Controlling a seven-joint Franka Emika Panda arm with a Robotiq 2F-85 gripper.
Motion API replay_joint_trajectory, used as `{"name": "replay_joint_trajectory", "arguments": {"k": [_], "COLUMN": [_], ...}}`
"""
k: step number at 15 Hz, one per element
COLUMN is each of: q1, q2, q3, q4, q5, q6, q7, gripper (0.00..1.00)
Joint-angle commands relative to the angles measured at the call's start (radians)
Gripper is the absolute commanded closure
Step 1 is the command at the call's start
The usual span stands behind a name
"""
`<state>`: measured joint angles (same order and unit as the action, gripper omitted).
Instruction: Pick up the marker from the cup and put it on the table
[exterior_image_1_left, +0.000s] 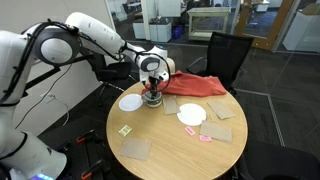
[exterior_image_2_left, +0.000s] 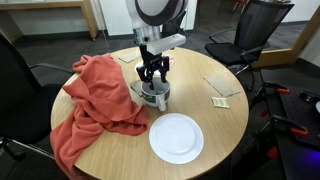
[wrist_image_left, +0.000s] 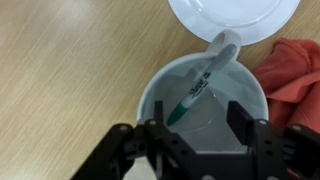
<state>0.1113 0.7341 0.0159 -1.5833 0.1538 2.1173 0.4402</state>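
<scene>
Now | marker (wrist_image_left: 205, 78) leans diagonally in cup (wrist_image_left: 150, 88), green end down, grey end on rim | gripper (wrist_image_left: 184, 128) apart above.

I have the white arm (exterior_image_1_left: 95, 38) stretched out sideways from its base, elbow raised, the wrist (exterior_image_1_left: 152, 65) bent so the gripper (exterior_image_2_left: 153, 88) hangs pointing straight down, and in the wrist view its two dark fingers (wrist_image_left: 122, 140) stand spread wide apart, clamping nothing.
</scene>
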Motion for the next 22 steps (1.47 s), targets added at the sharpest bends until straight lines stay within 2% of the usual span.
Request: {"name": "replay_joint_trajectory", "arguments": {"k": [1, 11, 12, 13, 15, 18, 20, 22], "q1": [0.024, 0.036, 0.035, 0.033, 0.03, 0.028, 0.028, 0.027], "q2": [0.045, 0.089, 0.092, 0.095, 0.103, 0.11, 0.108, 0.092], "q3": [-0.014, -0.007, -0.006, -0.005, -0.003, -0.004, -0.006, -0.008], "q4": [0.074, 0.155, 0.162, 0.169, 0.184, 0.196, 0.199, 0.19], "q5": [0.0, 0.005, 0.007, 0.009, 0.014, 0.016, 0.016, 0.015], "q6": [-0.032, -0.201, -0.215, -0.225, -0.247, -0.263, -0.267, -0.267], "q7": [0.034, 0.031, 0.028, 0.026, 0.023, 0.022, 0.024, 0.025], "gripper": [0.33, 0.37, 0.45, 0.62, 0.73, 0.97, 1.0, 0.97]}}
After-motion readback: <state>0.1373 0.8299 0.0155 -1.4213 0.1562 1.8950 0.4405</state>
